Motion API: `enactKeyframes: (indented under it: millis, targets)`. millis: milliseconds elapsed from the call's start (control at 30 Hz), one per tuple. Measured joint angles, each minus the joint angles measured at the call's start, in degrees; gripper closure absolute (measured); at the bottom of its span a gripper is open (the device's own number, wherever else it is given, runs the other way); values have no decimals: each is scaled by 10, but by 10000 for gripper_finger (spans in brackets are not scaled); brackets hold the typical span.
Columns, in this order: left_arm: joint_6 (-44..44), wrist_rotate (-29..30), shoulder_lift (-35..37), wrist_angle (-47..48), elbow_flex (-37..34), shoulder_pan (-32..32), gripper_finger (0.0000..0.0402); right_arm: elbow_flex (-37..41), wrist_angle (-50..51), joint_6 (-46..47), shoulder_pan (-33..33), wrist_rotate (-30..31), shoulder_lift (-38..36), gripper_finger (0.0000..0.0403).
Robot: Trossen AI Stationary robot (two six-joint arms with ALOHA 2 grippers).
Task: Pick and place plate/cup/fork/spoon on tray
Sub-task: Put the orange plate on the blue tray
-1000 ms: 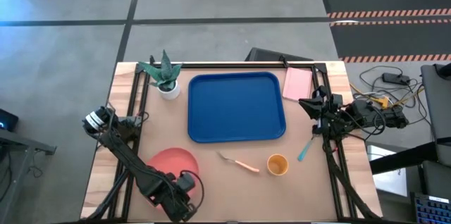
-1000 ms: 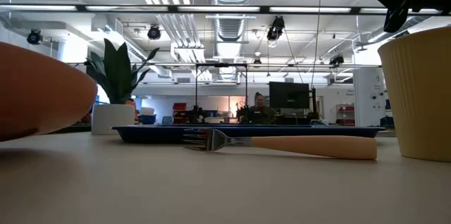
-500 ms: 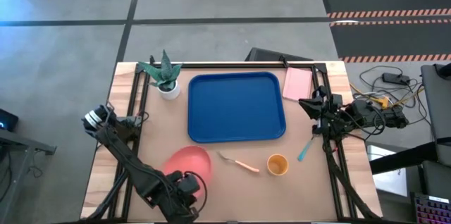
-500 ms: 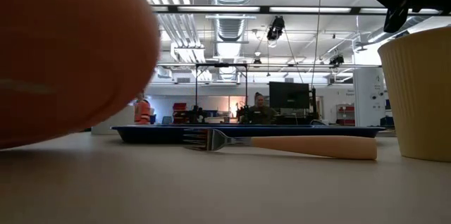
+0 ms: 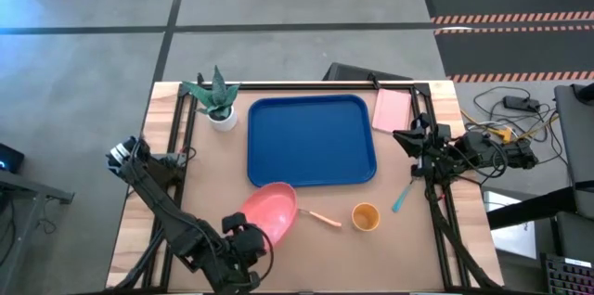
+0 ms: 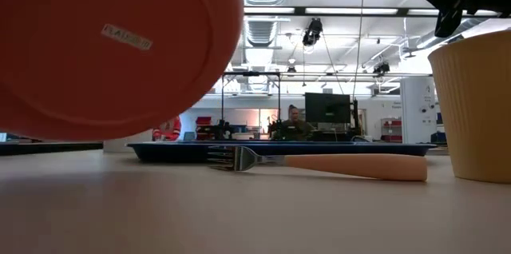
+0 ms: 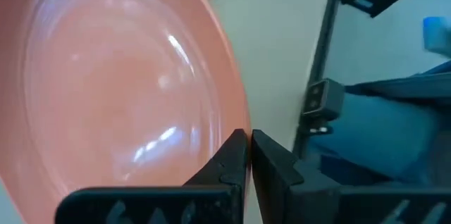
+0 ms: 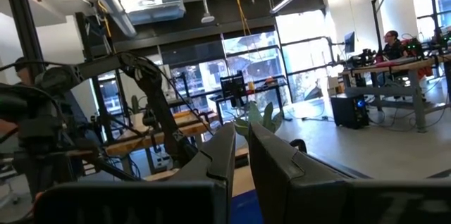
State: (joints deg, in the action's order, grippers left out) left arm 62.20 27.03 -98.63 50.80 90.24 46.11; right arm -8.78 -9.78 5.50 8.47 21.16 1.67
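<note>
While the left claw (image 5: 249, 239) carries the plate (image 5: 270, 214) toward the tray (image 5: 311, 140), you've got real progress: a sec ago the plate sat further left near the desk's front edge; now, in the high view, its far rim reaches the tray's near edge, above the fork (image 5: 314, 213) tines. Cup (image 5: 365, 216) and spoon (image 5: 401, 198) lie untouched on the desk (image 5: 408, 249), right of the fork. Right claw (image 5: 415, 139) waits by the tray's right side, just above the spoon.

Low view: plate (image 6: 112, 46) is off the desk, tilted, underside w/ label facing the cam; it fills far more of the pic than before. Fork (image 6: 319, 162) and cup (image 6: 473, 106) sit as they were, tray (image 6: 271, 150) behind.

Left wrist view: claw (image 7: 246, 155) clenched on the plate (image 7: 106, 83) rim, fingers nearly together.

Right wrist view: claw (image 8: 239, 157) clenched, nothing in it.

Meaning: plate's the step in hand, prob. close to set-down; other 3 items remain. Mind the fork under the plate's path.
</note>
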Motion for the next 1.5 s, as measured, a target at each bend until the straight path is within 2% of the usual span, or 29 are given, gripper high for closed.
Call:
enactKeyframes:
  millis: [267,533,833,1000,1167,1500]
  targets:
    - [-93,21,3,-4,19,-16,401,0,1,-1,0,0,0,369]
    - [-284,59,5,-6,64,-52,401,0,1,-1,0,0,0,369]
    - [-481,53,5,28,67,-141,401,0,1,-1,0,0,0,369]
    - [-495,40,5,99,55,-218,401,0,1,-2,0,0,0,369]
    - [-504,27,5,98,4,-289,401,0,1,-10,0,0,0,369]
    - [-544,-4,4,-6,-113,-354,401,0,1,-16,0,0,0,369]
